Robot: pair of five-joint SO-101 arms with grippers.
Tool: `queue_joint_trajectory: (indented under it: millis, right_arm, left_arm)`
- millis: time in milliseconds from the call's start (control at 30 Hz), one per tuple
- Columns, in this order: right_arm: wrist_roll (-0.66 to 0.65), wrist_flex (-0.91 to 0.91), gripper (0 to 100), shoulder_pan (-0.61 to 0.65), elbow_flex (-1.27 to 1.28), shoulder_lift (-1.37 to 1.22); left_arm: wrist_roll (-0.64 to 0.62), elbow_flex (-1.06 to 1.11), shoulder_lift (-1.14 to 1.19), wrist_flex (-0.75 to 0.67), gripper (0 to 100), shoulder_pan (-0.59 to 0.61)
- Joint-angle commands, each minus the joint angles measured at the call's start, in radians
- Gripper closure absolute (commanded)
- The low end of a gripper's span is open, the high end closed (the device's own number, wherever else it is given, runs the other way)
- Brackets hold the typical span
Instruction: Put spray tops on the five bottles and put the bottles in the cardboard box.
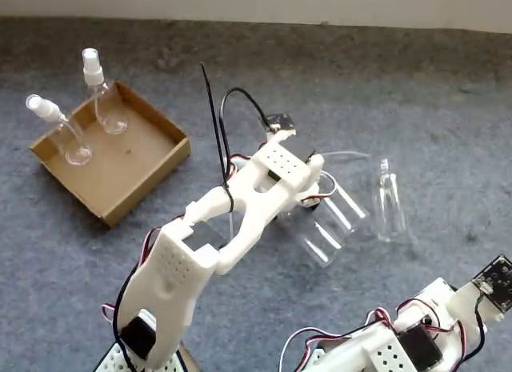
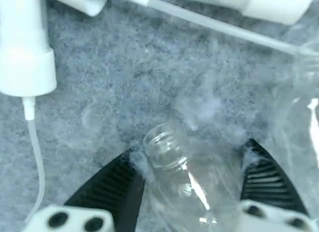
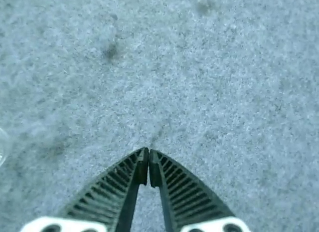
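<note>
A capless clear bottle (image 2: pixel 192 192) lies between the spread jaws of the left gripper (image 2: pixel 192 151). The right gripper (image 3: pixel 148 159) is pressed together above the grey carpet (image 3: pixel 209 67).

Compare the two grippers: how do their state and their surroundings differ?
The left gripper is open; the right gripper is shut. The left gripper straddles an uncapped clear bottle; the right gripper holds nothing, over bare carpet. Both have black fingers.
</note>
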State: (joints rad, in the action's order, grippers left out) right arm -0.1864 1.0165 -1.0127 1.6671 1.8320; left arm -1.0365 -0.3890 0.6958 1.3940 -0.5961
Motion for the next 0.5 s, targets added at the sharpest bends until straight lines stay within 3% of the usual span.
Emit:
queue_joint_trajectory:
  millis: [0, 200, 367, 467]
  right_arm:
    - [-0.012, 0.001, 99.4, -0.013, 0.131, 0.007]
    - [-0.012, 0.001, 99.4, -0.013, 0.131, 0.007]
    - [-0.012, 0.001, 99.4, -0.013, 0.131, 0.007]
    - [-0.012, 0.001, 99.4, -0.013, 0.131, 0.007]
  left_arm:
    - [-0.011, -0.042, -0.01, -0.011, 78, -0.004]
    - [-0.011, -0.041, -0.01, -0.009, 79, -0.004]
    - [-0.009, -0.042, -0.01, 0.025, 91, -0.005]
    - [-0.006, -0.044, -0.01, 0.049, 92, -0.004]
